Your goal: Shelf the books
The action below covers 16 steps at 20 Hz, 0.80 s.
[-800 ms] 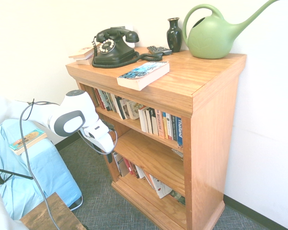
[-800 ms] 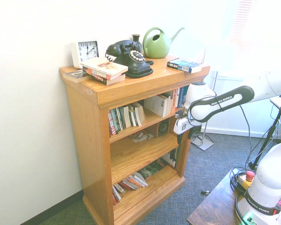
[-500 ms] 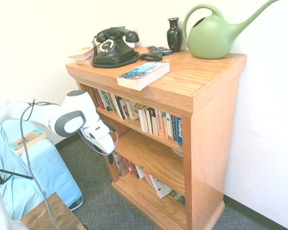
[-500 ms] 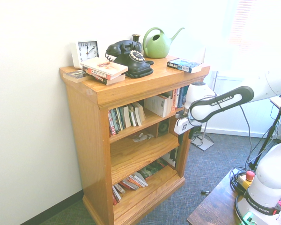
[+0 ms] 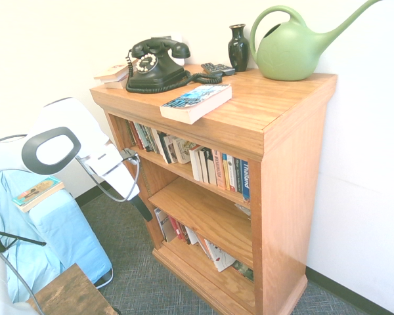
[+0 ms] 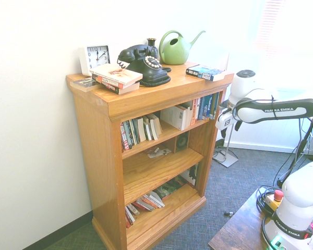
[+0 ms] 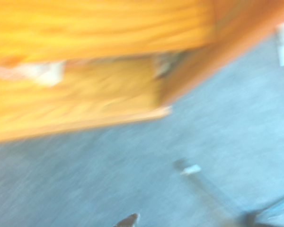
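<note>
A thick paperback book [image 5: 196, 102] with a blue, black and white cover lies flat on top of the wooden bookcase [image 5: 282, 151], near its front edge; the second exterior view also shows this book [image 6: 205, 72]. My gripper [image 5: 142, 209] hangs in front of the bookcase's left side at the height of the middle shelf, well below the book and apart from it. It is open and holds nothing. The wrist view is blurred and shows the bookcase's foot [image 7: 85, 94] and grey carpet.
A black telephone [image 5: 154, 64], a dark vase [image 5: 238, 47], a green watering can [image 5: 292, 49], a clock [image 6: 96, 56] and a small book stack [image 6: 115, 78] stand on top. Rows of books [image 5: 217, 167] fill the upper shelf. A thin orange-and-teal book [image 5: 36, 192] lies on blue cloth.
The arm has risen and drawn back from the bookcase, and the gripper has moved out from the middle shelf. The book on top has not moved.
</note>
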Available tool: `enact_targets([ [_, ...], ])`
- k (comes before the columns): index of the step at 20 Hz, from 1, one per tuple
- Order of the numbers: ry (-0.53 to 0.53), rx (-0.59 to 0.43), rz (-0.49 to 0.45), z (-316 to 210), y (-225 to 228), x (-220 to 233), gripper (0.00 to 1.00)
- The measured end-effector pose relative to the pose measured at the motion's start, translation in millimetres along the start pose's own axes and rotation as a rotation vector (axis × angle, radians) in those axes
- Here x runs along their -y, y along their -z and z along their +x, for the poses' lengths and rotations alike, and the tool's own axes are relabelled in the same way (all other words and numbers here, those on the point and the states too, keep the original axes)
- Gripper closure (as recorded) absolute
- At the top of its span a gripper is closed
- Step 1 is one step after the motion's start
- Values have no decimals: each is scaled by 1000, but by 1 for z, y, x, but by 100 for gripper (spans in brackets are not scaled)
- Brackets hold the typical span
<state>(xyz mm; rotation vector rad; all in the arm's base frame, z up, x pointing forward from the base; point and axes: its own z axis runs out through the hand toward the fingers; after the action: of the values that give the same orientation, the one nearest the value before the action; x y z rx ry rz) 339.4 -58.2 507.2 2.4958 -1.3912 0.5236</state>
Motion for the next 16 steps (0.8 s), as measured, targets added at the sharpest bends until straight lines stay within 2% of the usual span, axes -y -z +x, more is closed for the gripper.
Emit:
enact_targets([
  [7,37,-242,-131,39,25,-25,0],
  [12,116,-402,-234,62,53,-3,0],
  [16,167,-513,-334,60,70,30,0],
])
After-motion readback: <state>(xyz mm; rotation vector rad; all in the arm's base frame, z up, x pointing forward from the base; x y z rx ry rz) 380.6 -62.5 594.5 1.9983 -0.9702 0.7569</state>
